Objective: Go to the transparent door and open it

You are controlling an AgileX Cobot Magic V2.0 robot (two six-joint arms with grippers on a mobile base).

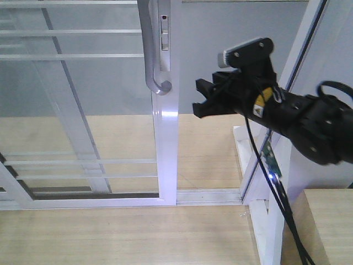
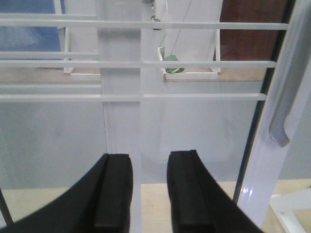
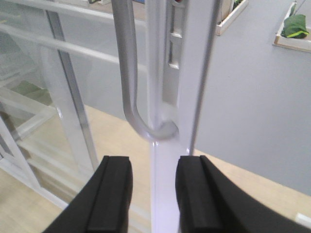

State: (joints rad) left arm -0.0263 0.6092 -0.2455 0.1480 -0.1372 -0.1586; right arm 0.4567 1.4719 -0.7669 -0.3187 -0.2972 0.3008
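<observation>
Right of the tall clear-glass door (image 1: 165, 138) in its glossy white frame I have open room as far as the white jamb (image 1: 259, 182), with a pale metal floor track (image 1: 209, 194) running across the gap. The door stands straight ahead on the light wood-grain floor (image 1: 121, 237), thin white bars (image 1: 66, 56) crossing the glass and a smooth curved grey metal pull handle (image 1: 148, 49) on its right stile. My black right hand (image 1: 199, 99) hangs just beside that stile, level with the handle's lower curl, moderately parted, empty, touching nothing. My left hand (image 2: 149, 162) faces the glass, gap narrower, also empty.
</observation>
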